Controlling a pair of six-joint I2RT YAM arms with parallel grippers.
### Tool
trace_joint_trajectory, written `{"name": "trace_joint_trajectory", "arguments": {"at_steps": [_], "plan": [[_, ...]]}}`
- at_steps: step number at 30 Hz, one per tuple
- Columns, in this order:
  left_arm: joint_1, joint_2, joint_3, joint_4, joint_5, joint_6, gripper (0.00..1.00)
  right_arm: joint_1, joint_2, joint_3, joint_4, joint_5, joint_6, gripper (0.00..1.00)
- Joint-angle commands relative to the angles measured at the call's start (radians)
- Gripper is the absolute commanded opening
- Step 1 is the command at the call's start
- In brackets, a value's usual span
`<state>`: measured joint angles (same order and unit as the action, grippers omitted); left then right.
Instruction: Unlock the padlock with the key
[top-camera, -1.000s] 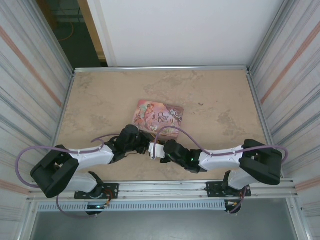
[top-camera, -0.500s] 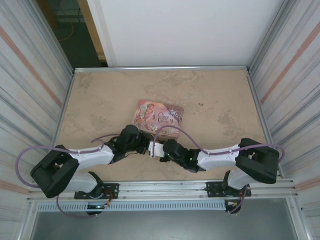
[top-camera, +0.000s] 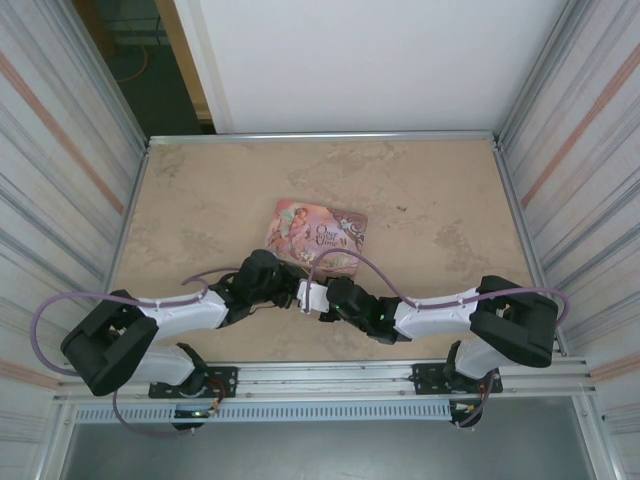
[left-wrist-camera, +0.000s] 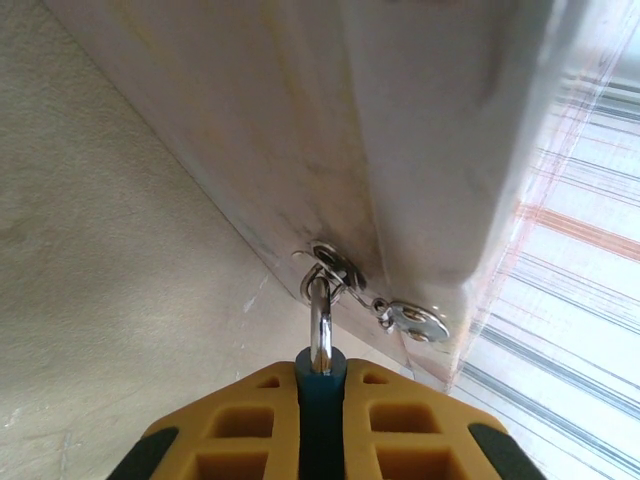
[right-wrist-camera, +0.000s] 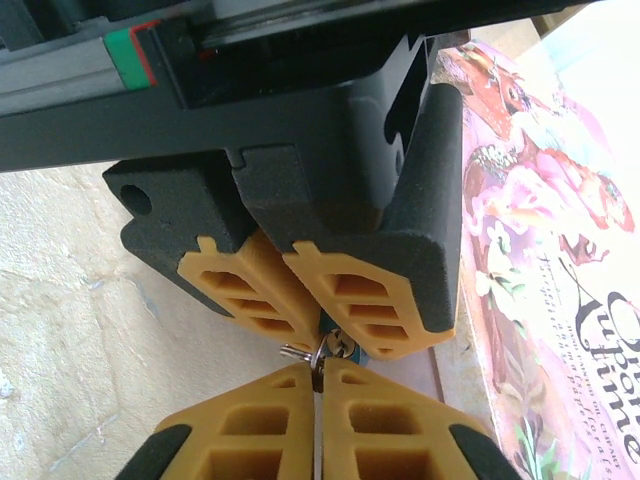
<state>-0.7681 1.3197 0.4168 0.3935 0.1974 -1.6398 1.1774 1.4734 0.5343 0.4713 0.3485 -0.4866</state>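
Note:
The padlock (left-wrist-camera: 322, 388) has a small blue body, and my left gripper (left-wrist-camera: 322, 378) is shut on it. Its metal shackle (left-wrist-camera: 319, 322) passes through the hasp ring of the pink tin (left-wrist-camera: 300, 120). In the right wrist view the padlock's blue bottom (right-wrist-camera: 352, 348) peeks from between the left gripper's yellow fingers (right-wrist-camera: 300, 290). My right gripper (right-wrist-camera: 318, 368) is shut on the tiny metal key (right-wrist-camera: 321, 353), whose tip touches the padlock's underside. From above, the left gripper (top-camera: 289, 293) and the right gripper (top-camera: 312, 297) meet tip to tip at the near edge of the pink tin (top-camera: 316, 232).
The illustrated lid of the pink tin (right-wrist-camera: 545, 230) lies flat on the beige table (top-camera: 440, 200), just beyond both grippers. Corrugated walls (top-camera: 60, 190) close in the table on the left and right. A purple cable (top-camera: 360, 262) arcs over the right arm.
The right arm has edged left, bringing its gripper tighter against the left gripper. The left arm and the tin have held still.

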Motion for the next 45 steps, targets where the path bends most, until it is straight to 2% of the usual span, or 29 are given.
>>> {"name": "trace_joint_trajectory", "arguments": {"at_steps": [1,3,8,20,25,45], "plan": [[-0.019,-0.011,0.0,-0.005,0.013,-0.011,0.0,-0.004,0.029,0.037,0.027,-0.007,0.017,0.04],[-0.019,-0.008,0.002,-0.002,0.014,-0.009,0.0,-0.004,0.031,0.038,0.03,-0.009,0.029,0.0],[-0.023,-0.004,0.003,0.004,0.013,-0.012,0.0,-0.005,0.027,0.023,0.059,-0.017,0.093,0.0],[-0.077,0.024,-0.016,0.067,-0.055,-0.059,0.0,-0.063,0.015,-0.048,0.185,-0.049,0.508,0.0],[-0.096,0.045,-0.019,0.093,-0.074,-0.073,0.0,-0.102,0.036,-0.085,0.24,-0.096,0.629,0.0],[-0.106,0.067,-0.013,0.098,-0.082,-0.075,0.0,-0.121,0.063,-0.117,0.263,-0.117,0.639,0.0]]}}
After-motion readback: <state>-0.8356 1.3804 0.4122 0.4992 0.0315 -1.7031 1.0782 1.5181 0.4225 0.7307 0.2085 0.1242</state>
